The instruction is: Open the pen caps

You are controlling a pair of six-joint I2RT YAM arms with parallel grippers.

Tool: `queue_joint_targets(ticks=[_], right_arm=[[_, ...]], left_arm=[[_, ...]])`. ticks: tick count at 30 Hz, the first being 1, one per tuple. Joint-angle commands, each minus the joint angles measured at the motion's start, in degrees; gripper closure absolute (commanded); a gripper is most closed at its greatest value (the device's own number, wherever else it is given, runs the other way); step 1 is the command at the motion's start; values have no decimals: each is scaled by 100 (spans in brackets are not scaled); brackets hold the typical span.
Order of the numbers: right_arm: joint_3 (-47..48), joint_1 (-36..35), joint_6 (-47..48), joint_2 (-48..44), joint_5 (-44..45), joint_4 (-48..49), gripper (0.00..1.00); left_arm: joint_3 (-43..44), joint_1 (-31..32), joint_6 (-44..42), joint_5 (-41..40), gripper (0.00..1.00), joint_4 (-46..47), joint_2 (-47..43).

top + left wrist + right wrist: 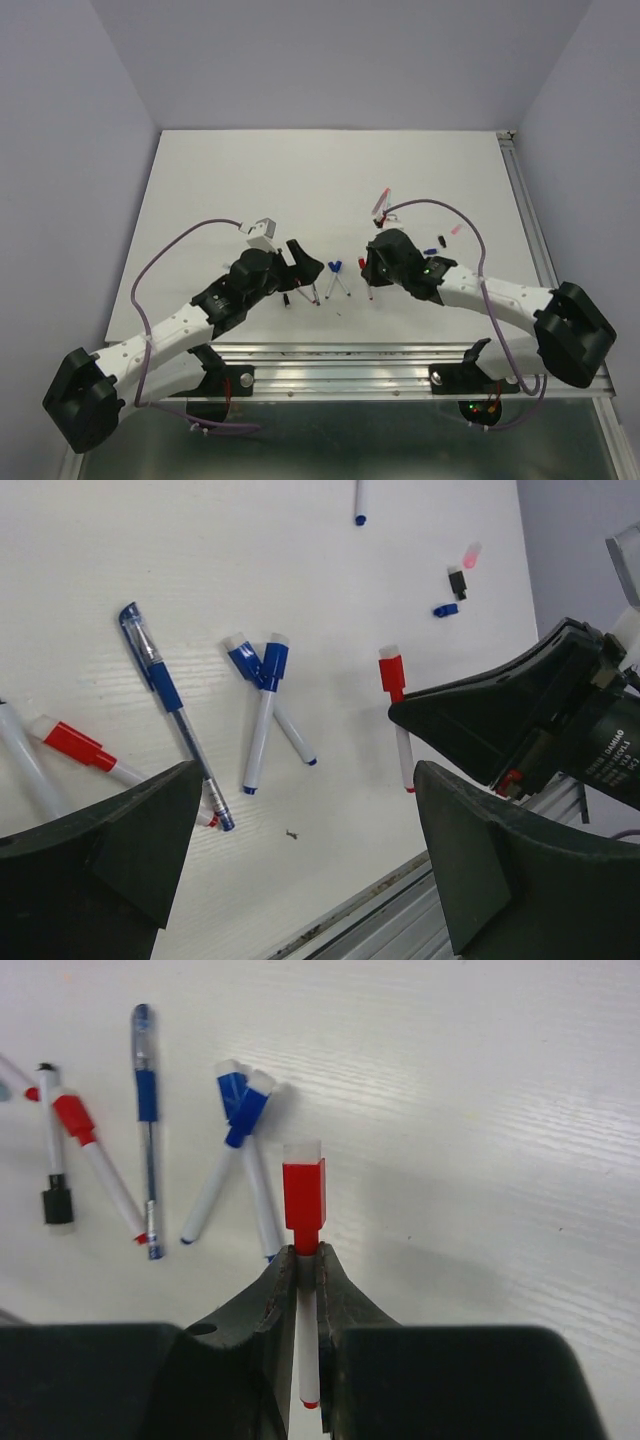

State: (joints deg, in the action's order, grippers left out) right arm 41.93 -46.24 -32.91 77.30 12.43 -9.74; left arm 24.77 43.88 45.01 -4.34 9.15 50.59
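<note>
My right gripper [307, 1260] is shut on the white barrel of a pen, just below its red cap [303, 1192], which sticks out past the fingertips. In the top view this gripper [372, 275] is low over the table right of centre. My left gripper [300, 860] stands open and holds nothing, hovering near the table's front edge; in the top view it [303, 262] is left of the blue-capped pens. Two crossed pens with blue caps [262, 665] lie between the arms. Another red-capped pen [72, 742] and a blue gel pen [160, 675] lie further left.
Loose pink [471, 555], black [457, 582] and blue [446, 609] caps lie beyond the right gripper. More pens [382, 205] lie further back. A metal rail [350, 360] runs along the table's near edge.
</note>
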Motion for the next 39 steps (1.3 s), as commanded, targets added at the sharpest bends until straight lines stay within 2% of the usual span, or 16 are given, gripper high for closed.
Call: queue_joint_targets(ticks=[1,4,6,12,15,18,26,39], right_arm=[[-535,-52,302,-671,-1221,885,99],[-747,-61,320,-1040,-2109,1447,99],[-862,-52,259,-1217,-2392,1694,99],[-880,-52,215,-1322,-2772,1931,99],[-897,-52,171,-1340,-2904,2081,99],[-932,-52,92,-1331,-2947,2221,99],[-1082,-52,-23,-1331,-3273,2573,99],[-1240,-52,-243,-1577,-3598,2986,99]], left_arm=[[63,15,130,669,1,1017,214],[106,121,279,943,3,1431,460],[107,287,437,865,5,1624,557],[106,604,754,680,11,2047,917],[168,675,825,671,19,2109,1076],[212,736,869,610,35,2135,1190],[221,851,1035,276,43,2197,1313],[177,859,1334,-32,44,2170,1322]])
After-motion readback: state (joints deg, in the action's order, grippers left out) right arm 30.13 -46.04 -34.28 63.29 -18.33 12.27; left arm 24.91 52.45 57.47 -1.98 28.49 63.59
